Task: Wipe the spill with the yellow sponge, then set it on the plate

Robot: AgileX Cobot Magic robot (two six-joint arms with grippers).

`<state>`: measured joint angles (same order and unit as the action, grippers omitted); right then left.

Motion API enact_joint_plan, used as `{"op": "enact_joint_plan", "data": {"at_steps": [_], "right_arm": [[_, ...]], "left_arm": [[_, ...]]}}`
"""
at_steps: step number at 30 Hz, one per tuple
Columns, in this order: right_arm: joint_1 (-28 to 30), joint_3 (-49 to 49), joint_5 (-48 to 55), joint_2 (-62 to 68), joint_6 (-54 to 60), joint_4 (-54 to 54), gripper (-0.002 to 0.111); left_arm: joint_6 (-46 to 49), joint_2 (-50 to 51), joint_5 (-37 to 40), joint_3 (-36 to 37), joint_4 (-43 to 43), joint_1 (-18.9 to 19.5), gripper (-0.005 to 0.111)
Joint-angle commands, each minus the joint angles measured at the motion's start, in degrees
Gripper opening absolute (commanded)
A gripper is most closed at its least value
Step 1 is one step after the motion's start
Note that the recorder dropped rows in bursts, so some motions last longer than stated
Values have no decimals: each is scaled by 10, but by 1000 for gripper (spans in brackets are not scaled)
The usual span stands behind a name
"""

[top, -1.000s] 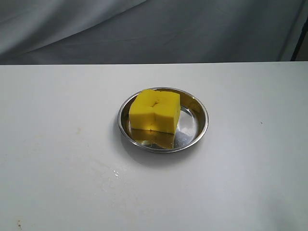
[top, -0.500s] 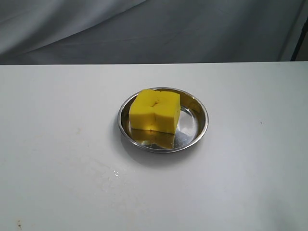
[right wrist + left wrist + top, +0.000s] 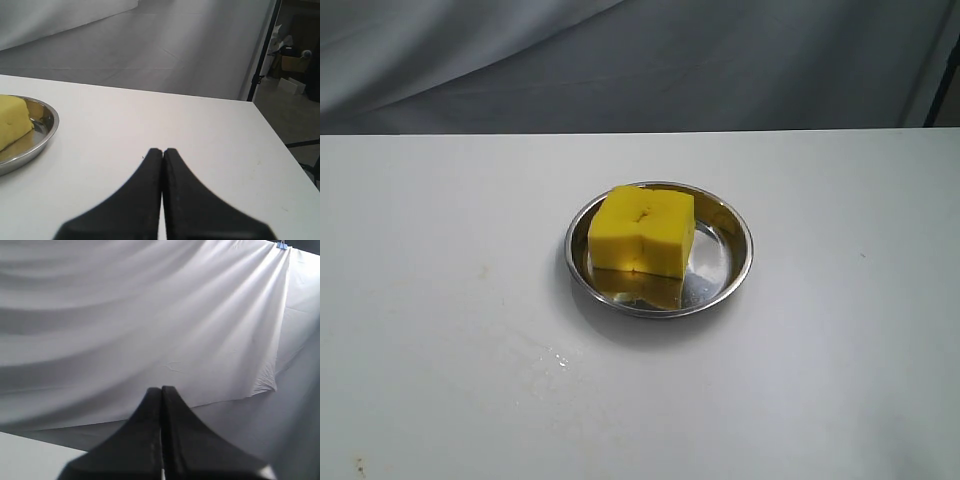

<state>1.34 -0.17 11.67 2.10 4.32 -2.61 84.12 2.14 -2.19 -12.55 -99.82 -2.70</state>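
The yellow sponge [image 3: 642, 230] lies in the steel plate [image 3: 740, 250] at the table's middle, leaning toward the plate's back left. The right wrist view shows the sponge [image 3: 11, 121] and the plate's rim [image 3: 47, 125] too. No amber puddle shows; only a faint wet smear [image 3: 558, 358] marks the table in front of the plate and to its left. Neither gripper appears in the exterior view. My left gripper [image 3: 161, 389] is shut, empty, and faces the grey backdrop. My right gripper [image 3: 163, 150] is shut, empty, over the table to the plate's right.
A grey cloth backdrop [image 3: 640, 60] hangs behind the white table [image 3: 840, 350]. The table's right edge [image 3: 280, 140] and a black stand [image 3: 262, 55] show in the right wrist view. Small dark specks [image 3: 360, 465] dot the table's front left.
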Motion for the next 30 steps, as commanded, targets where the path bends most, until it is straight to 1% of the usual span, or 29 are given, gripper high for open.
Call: {"op": "enact_joint_plan", "data": {"at_steps": [1, 2, 3, 4, 6, 7, 8, 9, 11, 12, 14, 17, 20, 22, 24, 30], "right_arm": [[-1, 2, -9, 2, -1, 4, 0], [-1, 2, -9, 2, -1, 4, 0], [-1, 2, -9, 2, -1, 4, 0], [-1, 2, -9, 2, -1, 4, 0], [-1, 2, -9, 2, -1, 4, 0], [-1, 2, -9, 2, -1, 4, 0], [-1, 2, -9, 2, -1, 4, 0], [-1, 2, -9, 2, -1, 4, 0], [-1, 2, -9, 2, -1, 4, 0], [-1, 2, -9, 2, -1, 4, 0], [-1, 2, -9, 2, -1, 4, 0], [-1, 2, -9, 2, -1, 4, 0], [-1, 2, -9, 2, -1, 4, 0], [-1, 2, -9, 2, -1, 4, 0], [-1, 2, -9, 2, -1, 4, 0], [-1, 2, -9, 2, -1, 4, 0]], "left_arm": [[-1, 5, 10, 2, -1, 1, 0], [-1, 5, 12, 2, -1, 1, 0], [-11, 5, 13, 2, 27, 1, 0], [-42, 5, 22, 2, 80, 1, 0], [-172, 5, 38, 2, 228, 1, 0], [-385, 5, 60, 3, 446, 1, 0], [-472, 5, 73, 3, 538, 1, 0], [-599, 5, 98, 3, 677, 1, 0], [-765, 5, 145, 3, 849, 1, 0], [-879, 5, 185, 9, 952, 1, 0], [-925, 5, 188, 36, 992, 1, 0], [-926, 5, 196, 80, 1019, 1, 0], [-926, 5, 204, 125, 1021, 1, 0], [-928, 5, 173, 125, 1037, 1, 0], [-928, 5, 171, 125, 1049, 1, 0], [-928, 5, 171, 125, 1050, 1, 0]]}}
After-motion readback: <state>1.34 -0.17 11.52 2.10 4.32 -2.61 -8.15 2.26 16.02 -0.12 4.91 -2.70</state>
